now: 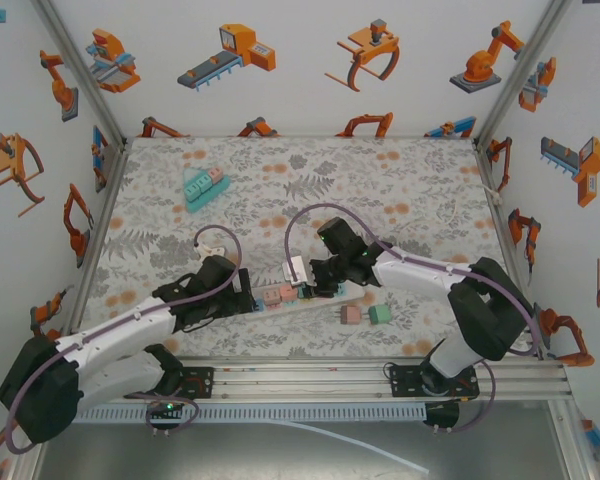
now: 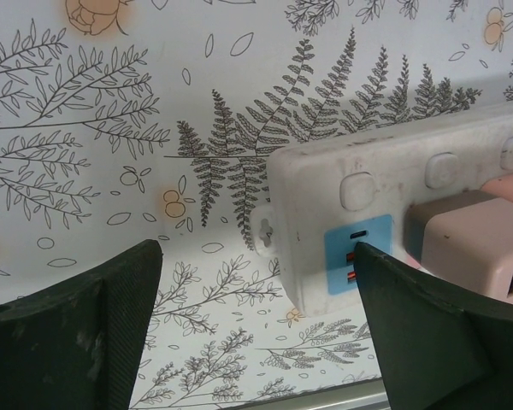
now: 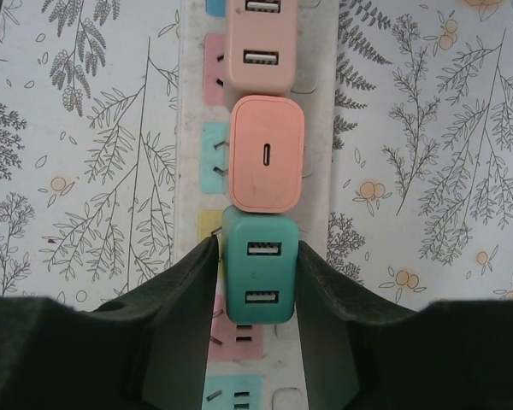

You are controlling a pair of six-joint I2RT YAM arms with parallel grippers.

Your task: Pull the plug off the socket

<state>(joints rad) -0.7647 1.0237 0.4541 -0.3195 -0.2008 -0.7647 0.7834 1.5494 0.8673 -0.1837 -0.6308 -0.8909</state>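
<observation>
My right gripper (image 3: 256, 247): closing on the teal plug (image 3: 260, 278), with one finger at each of its long sides.
Teal plug: seated in the power strip (image 3: 318, 171), its two USB ports facing up at my wrist camera.
Neighbours: a salmon plug (image 3: 267, 154) touches the teal plug's far end. A pink plug (image 3: 258, 43) sits just beyond that in the same row.
My left gripper (image 2: 256, 249): released, fingers spread wide around the strip's end. One finger is right at the strip's corner by a blue socket face, though I cannot tell whether it touches. The other finger hangs well apart over the bare fern pattern.
Power strip: lies flat on the flowered tabletop (image 1: 380, 190), running sideways between my two arms, near my bases.
Loose plugs: a pink loose plug (image 1: 350, 314) and a green loose plug (image 1: 380, 313) lie side by side on the tabletop, just on the near side of the strip.
Far left: a teal piece (image 1: 204, 187) carrying small blocks lies well apart from the strip. I cannot make out what it is.
</observation>
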